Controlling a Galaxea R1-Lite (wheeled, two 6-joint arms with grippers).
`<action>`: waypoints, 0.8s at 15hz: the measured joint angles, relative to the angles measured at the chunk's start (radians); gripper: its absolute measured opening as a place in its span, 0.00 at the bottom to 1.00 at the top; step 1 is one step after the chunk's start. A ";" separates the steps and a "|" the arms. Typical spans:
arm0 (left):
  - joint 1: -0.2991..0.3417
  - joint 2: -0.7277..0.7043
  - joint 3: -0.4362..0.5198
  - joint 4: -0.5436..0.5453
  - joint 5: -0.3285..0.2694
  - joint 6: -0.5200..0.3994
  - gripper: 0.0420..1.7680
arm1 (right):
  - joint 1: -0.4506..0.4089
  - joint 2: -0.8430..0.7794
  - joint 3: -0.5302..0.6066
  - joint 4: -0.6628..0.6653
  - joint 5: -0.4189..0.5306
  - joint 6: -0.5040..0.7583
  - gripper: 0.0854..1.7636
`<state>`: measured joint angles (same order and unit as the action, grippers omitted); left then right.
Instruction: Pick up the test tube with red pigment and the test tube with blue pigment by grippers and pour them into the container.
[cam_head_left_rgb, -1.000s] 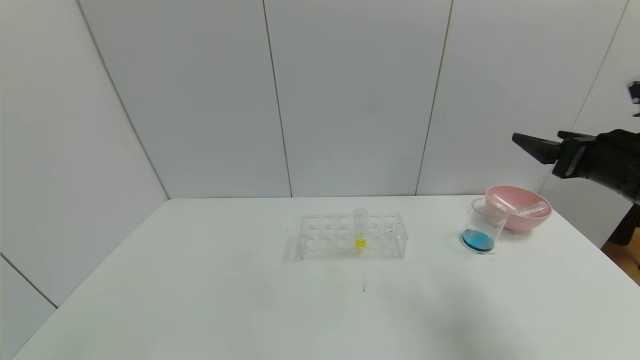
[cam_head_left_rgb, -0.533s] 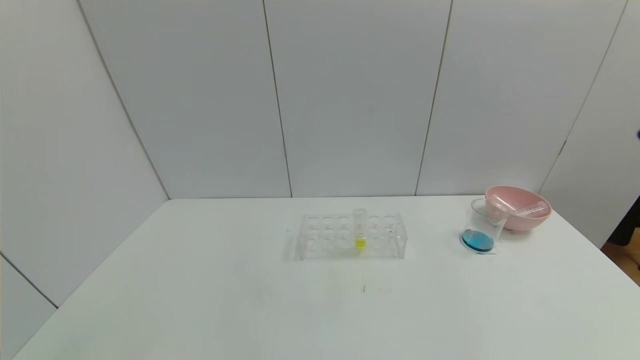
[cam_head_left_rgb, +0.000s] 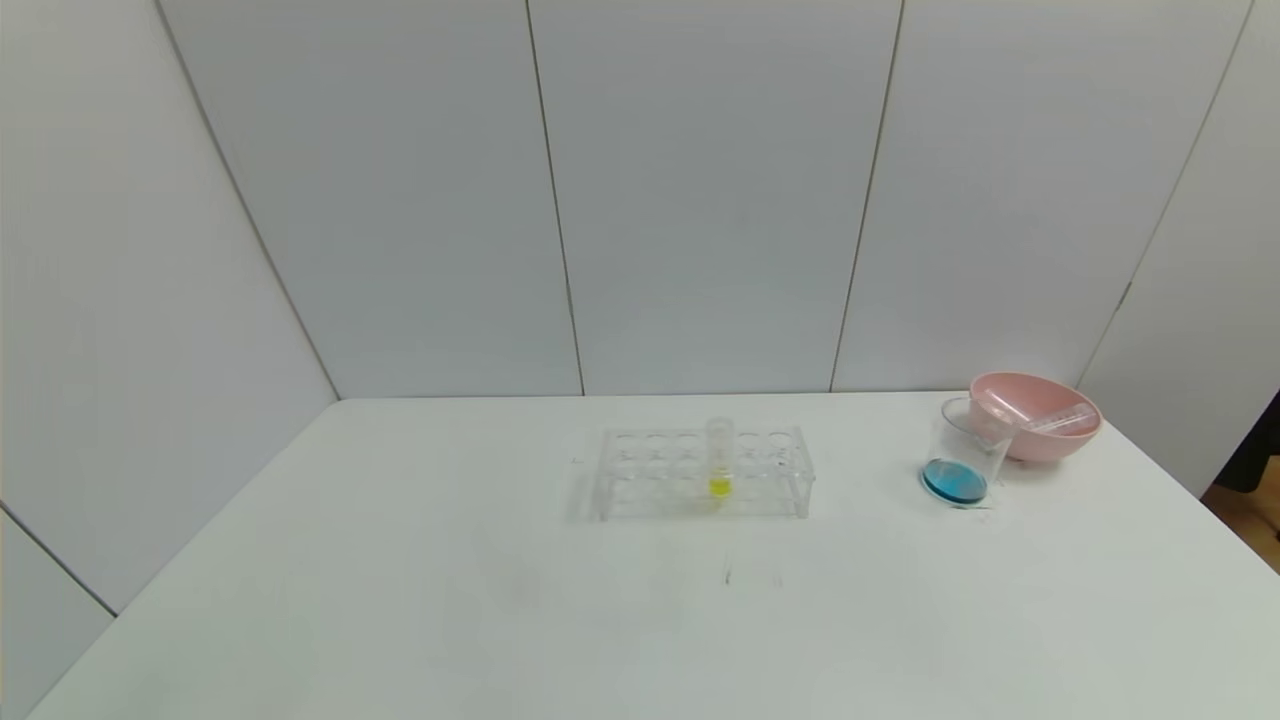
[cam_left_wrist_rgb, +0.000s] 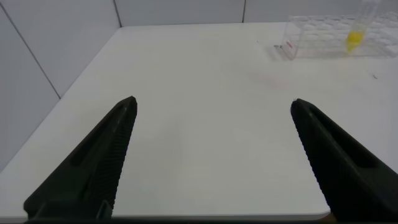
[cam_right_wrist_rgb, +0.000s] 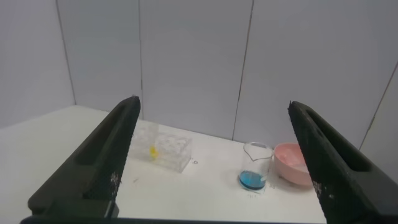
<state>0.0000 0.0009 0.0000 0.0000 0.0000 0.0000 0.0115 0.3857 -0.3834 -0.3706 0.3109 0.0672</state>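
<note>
The container (cam_head_left_rgb: 965, 462), a clear spouted beaker, stands at the right of the table with blue liquid in its bottom. It shows again in the right wrist view (cam_right_wrist_rgb: 255, 169). No test tube with red pigment or with blue pigment shows. A clear tube (cam_head_left_rgb: 1058, 419) lies inside the pink bowl (cam_head_left_rgb: 1040, 440) just behind the beaker. Neither arm appears in the head view. My right gripper (cam_right_wrist_rgb: 212, 103) is open and empty, held back from the table and facing the beaker. My left gripper (cam_left_wrist_rgb: 211, 104) is open and empty over the table's left part, far from the rack (cam_left_wrist_rgb: 329, 45).
A clear tube rack (cam_head_left_rgb: 700, 472) stands mid-table with one upright tube of yellow liquid (cam_head_left_rgb: 720, 462). The pink bowl (cam_right_wrist_rgb: 292, 163) sits close to the table's far right corner. Grey wall panels close off the back and the left side.
One second ago my right gripper reached into the head view at the right edge above the bowl. It has drawn back out of that view. Nothing on the table has moved.
</note>
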 joint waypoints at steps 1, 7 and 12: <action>0.000 0.000 0.000 0.000 0.000 0.000 1.00 | -0.002 -0.083 0.022 0.051 0.000 -0.003 0.96; 0.000 0.000 0.000 0.000 0.000 0.000 1.00 | -0.011 -0.359 0.258 0.048 -0.078 -0.072 0.96; 0.000 0.000 0.000 0.000 0.000 0.000 1.00 | -0.011 -0.386 0.375 0.266 -0.136 -0.078 0.96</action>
<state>0.0000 0.0009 0.0000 0.0000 0.0000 0.0004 0.0000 0.0000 -0.0081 -0.1051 0.1751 -0.0104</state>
